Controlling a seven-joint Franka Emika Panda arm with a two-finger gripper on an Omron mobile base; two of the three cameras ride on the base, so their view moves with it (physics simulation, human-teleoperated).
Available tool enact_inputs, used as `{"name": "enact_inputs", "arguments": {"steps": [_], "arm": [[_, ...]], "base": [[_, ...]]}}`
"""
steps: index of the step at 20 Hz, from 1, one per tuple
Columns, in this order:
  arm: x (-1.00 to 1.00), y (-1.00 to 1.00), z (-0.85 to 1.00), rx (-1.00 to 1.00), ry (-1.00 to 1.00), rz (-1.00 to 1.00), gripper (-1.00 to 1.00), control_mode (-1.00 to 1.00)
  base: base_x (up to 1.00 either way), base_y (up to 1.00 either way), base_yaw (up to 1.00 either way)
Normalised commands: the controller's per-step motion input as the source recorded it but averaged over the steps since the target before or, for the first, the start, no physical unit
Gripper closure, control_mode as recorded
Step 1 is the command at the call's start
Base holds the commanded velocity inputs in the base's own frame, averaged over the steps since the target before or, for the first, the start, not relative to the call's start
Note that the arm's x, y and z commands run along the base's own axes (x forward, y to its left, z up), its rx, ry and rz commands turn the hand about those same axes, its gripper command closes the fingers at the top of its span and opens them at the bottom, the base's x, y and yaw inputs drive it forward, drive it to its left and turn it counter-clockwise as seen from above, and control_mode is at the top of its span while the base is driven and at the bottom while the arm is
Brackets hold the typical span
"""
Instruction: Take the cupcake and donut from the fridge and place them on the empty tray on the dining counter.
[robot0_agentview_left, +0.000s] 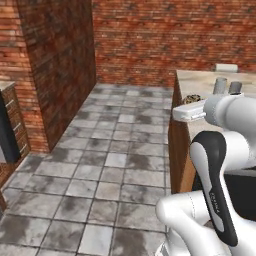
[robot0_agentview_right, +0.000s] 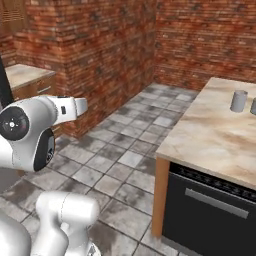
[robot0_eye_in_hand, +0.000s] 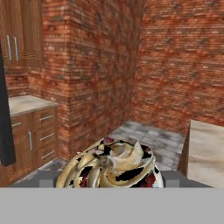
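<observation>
The arm is folded high over the base, its forearm level and the hand reaching out over the grey tiled floor. The cupcake sits right at the jaws in the hand view, apparently clamped between them. To the right lies the dining counter's beige tabletop, with two grey cups far along it. Brick walls stand ahead and left.

The left base view looks forward and down over the tiled floor, with the dining counter at its right edge. The right base view faces the same floor and counter corner from the other side, nearer. The hand view looks level toward the brick wall, the cupcake close against its bottom.
</observation>
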Motion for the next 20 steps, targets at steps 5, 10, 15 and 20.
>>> {"name": "enact_inputs", "arguments": {"steps": [5, 10, 15, 20], "arm": [[0.0, 0.0, 0.0, 0.0, 0.0, 0.0, 1.0, 1.0], [0.0, 0.0, 0.0, 0.0, 0.0, 0.0, 1.0, 1.0], [0.0, 0.0, 0.0, 0.0, 0.0, 0.0, 1.0, 1.0], [0.0, 0.0, 0.0, 0.0, 0.0, 0.0, 1.0, 1.0]], "base": [[0.17, 0.49, -0.42], [0.53, 0.92, -0.33], [0.49, 0.82, -0.27], [0.71, 0.06, -0.2]]}}
